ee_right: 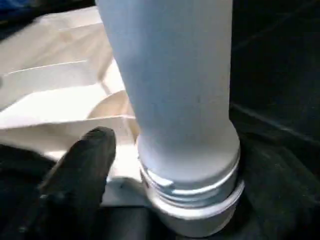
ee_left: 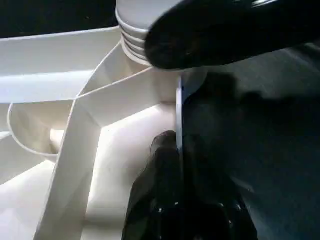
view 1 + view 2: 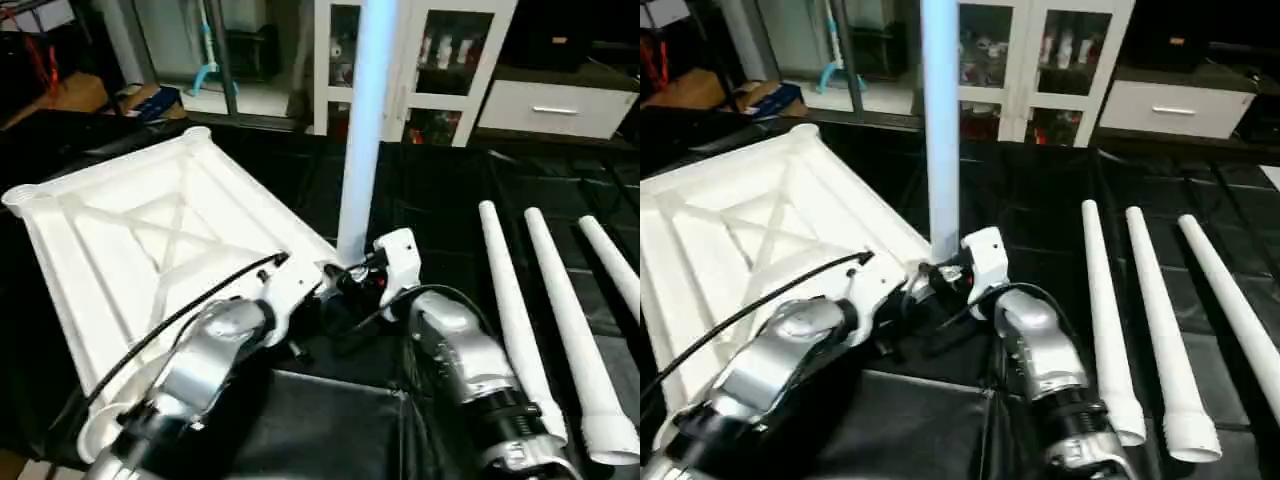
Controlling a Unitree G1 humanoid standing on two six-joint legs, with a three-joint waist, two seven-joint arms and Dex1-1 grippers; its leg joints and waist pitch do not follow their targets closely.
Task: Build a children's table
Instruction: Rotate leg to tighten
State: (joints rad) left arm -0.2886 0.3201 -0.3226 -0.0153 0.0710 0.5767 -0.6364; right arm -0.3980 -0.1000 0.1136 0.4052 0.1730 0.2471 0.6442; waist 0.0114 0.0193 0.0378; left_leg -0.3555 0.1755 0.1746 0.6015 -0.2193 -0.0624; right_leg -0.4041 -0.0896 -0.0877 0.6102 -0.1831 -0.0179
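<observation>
The white plastic square table top (image 3: 150,250) fills the left half of the left eye view, lying upside down on the black cloth-covered surface (image 3: 450,200), its X-shaped ribs facing up and a round corner socket (image 3: 22,198) at the far left edge. Just right of it, at lower centre, the left gripper (image 3: 318,290) sits at the top's near right corner with its two black fingers pressed together; in the left wrist view they lie against the rim of the top beside the corner socket there. At the centre of the frame a long tapered white plastic leg (image 3: 362,120) stands upright in that corner socket, rising out of the top edge of the picture, its threaded base (image 1: 192,192) seated in the socket in the right wrist view. The right gripper (image 3: 360,278) is at the foot of this leg with its fingers spread, one black finger (image 1: 80,170) just beside the leg's base; whether it touches the leg cannot be told. At the right of the frame three more tapered white legs (image 3: 555,330) lie side by side on the black cloth, well apart from the top. Along the upper edge stand a white glass-door cabinet (image 3: 440,60) and, to its right, a white drawer unit (image 3: 555,108)
</observation>
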